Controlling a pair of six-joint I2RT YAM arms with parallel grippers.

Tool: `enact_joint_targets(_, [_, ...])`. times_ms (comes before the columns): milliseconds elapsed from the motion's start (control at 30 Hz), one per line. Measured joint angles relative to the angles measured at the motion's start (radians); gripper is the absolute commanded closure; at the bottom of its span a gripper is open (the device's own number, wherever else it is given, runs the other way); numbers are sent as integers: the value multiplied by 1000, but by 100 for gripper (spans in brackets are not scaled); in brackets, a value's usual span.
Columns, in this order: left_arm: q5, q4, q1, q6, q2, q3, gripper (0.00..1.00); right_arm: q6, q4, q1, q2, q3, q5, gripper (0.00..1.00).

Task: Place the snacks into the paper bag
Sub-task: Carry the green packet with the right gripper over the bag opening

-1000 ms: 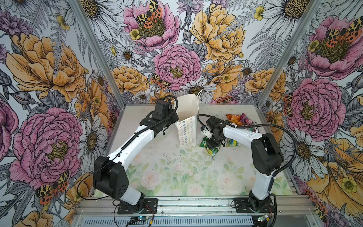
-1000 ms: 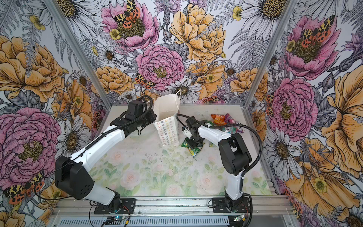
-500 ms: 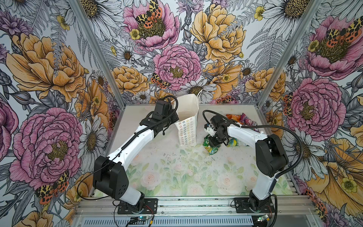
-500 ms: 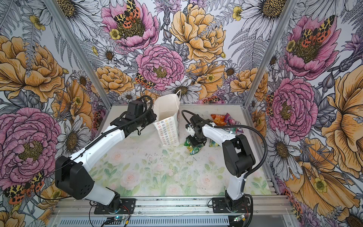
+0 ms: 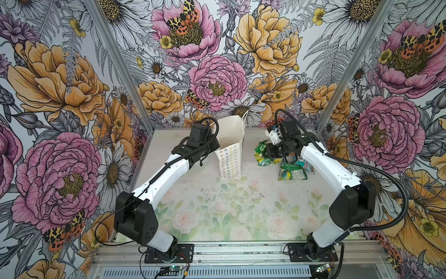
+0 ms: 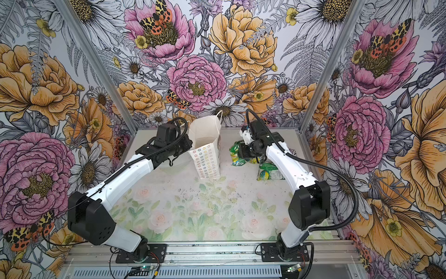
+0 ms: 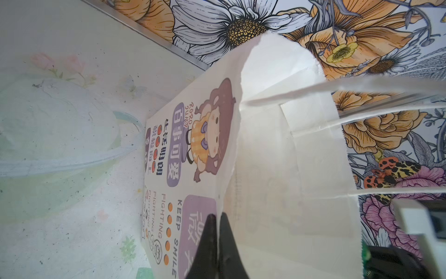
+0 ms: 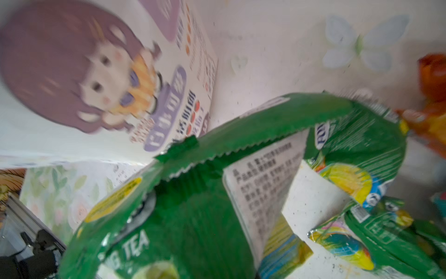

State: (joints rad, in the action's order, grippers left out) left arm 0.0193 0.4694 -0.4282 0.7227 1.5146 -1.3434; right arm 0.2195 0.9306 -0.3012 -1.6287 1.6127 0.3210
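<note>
Top views took in the whole cell: floral walls (image 5: 217, 72) closed the table (image 5: 217, 217) at its upper, left and right edges, and a metal rail (image 5: 241, 251) ran along the lower edge. The tabletop was pale and flower-printed, speckled with dark crumbs, and its lower half lay open in both top views.

The left arm (image 5: 164, 174) reached up from lower left and the right arm (image 5: 325, 169) from lower right. The right arm covered part of the snack pile, so the packets there could not be counted.

The bag (image 5: 230, 154) stood upright just above centre with its mouth open; its inner floor was out of sight. In the left wrist view the left gripper (image 7: 218, 229) was pinched tight on the bag's rim, one finger outside the wall and one inside. A clear thing (image 7: 72, 164) lay beside the bag, too faint to name.

Right of the bag and apart from it, a green packet (image 5: 261, 154) hung crumpled at the right gripper (image 5: 269, 153). In the blurred right wrist view that packet filled much of the frame and hid the fingers. As far as could be told, the jaws were closed on it.

A second green packet (image 5: 292, 171) lay flat on the table, lower right of the first. A teal packet (image 5: 307, 166) showed only an edge beside the arm. An orange packet (image 8: 432, 72) was cut off by the frame in the right wrist view.
</note>
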Motion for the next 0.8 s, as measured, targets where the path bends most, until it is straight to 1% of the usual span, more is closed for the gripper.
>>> enact_joint_targets(267, [0, 0, 0, 0, 0, 0, 100, 133, -45, -13, -1, 388, 44, 100])
enact_joint_targets(367, [0, 0, 0, 0, 0, 0, 100, 166, -72, -53, -34, 529, 42, 100])
enact_joint_targets(433, [0, 0, 0, 0, 0, 0, 100, 177, -93, -101, -67, 623, 33, 100])
enact_joint_targets(533, [0, 0, -2, 0, 0, 0, 100, 180, -117, -178, -121, 724, 7, 100])
enact_joint_targets(633, [0, 0, -2, 0, 0, -1, 100, 198, -128, -233, -191, 804, -8, 100])
enact_joint_targets(800, [0, 0, -5, 0, 0, -1, 100, 267, -152, -266, -322, 876, -37, 100])
